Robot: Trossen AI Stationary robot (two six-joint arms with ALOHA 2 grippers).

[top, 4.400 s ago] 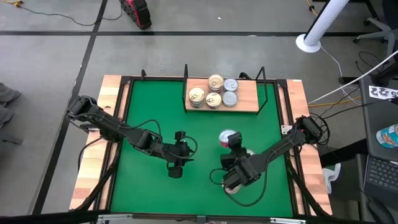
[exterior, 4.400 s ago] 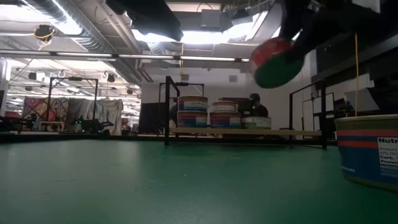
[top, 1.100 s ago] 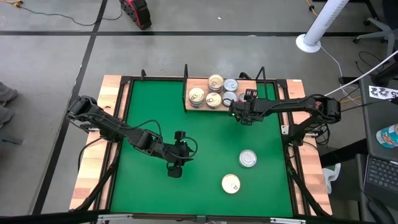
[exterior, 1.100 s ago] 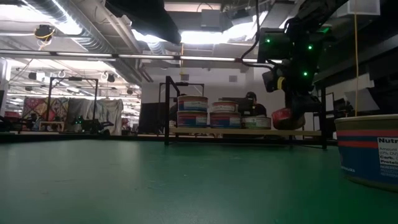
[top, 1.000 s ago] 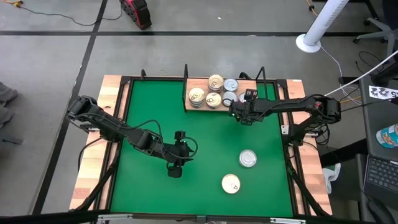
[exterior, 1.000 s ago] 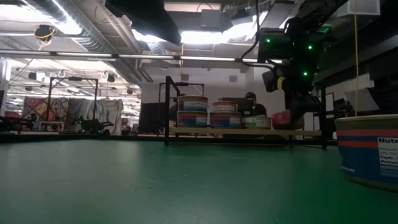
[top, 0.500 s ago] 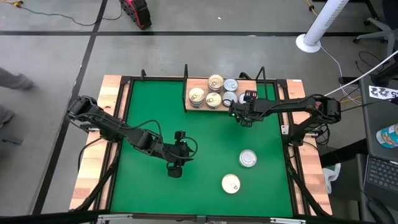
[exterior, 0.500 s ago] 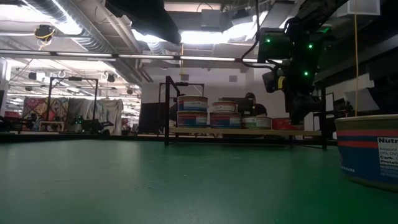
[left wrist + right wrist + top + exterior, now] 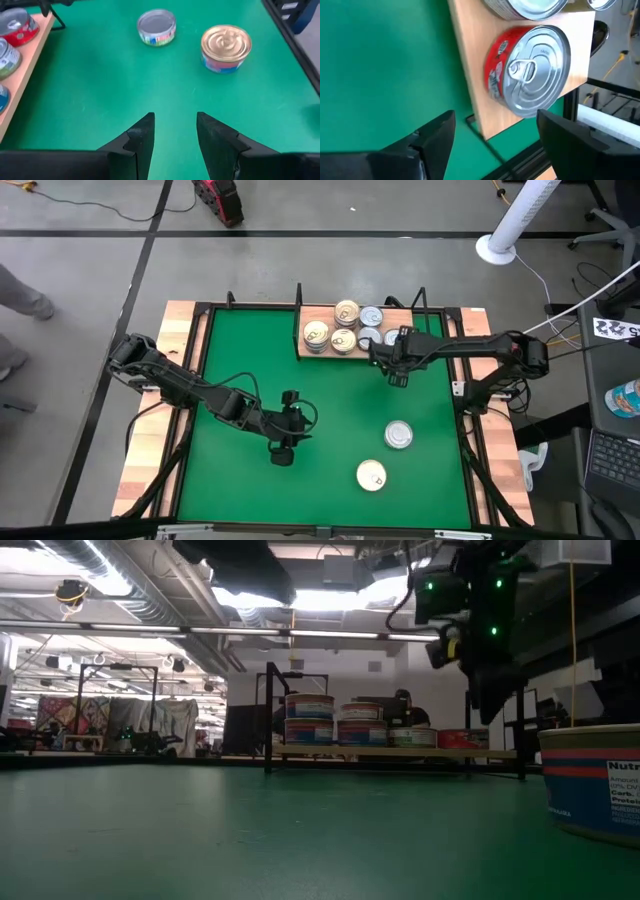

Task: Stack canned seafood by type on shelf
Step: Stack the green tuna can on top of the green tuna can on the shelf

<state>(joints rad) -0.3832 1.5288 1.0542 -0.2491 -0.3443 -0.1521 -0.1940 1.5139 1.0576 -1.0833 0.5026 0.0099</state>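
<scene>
table top (image 9: 250,370): matt green, cloth-like, smooth
table edging (image 9: 180,330): pale bare wood planks
shelf (image 9: 470,60): light, smooth, unvarnished-looking wood board; thin black metal wire posts
red-sided tin (image 9: 530,70) on the shelf: shiny silver metal lid with pull ring, glossy printed label
gold-topped tin (image 9: 226,47) on the table top: satin gold metal lid, ribbed rings
silver-topped tin (image 9: 156,26) beside it: dull grey metal lid
left gripper (image 9: 175,135): matt black plastic fingers

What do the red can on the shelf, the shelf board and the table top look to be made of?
Red can: apparently metal, with a shiny ribbed silver lid, a pull ring and a printed red side. Shelf board: seemingly light wood, pale with faint grain and a matte finish. Table top: a green matte covering, perhaps felt or a mat; unclear which.
</scene>
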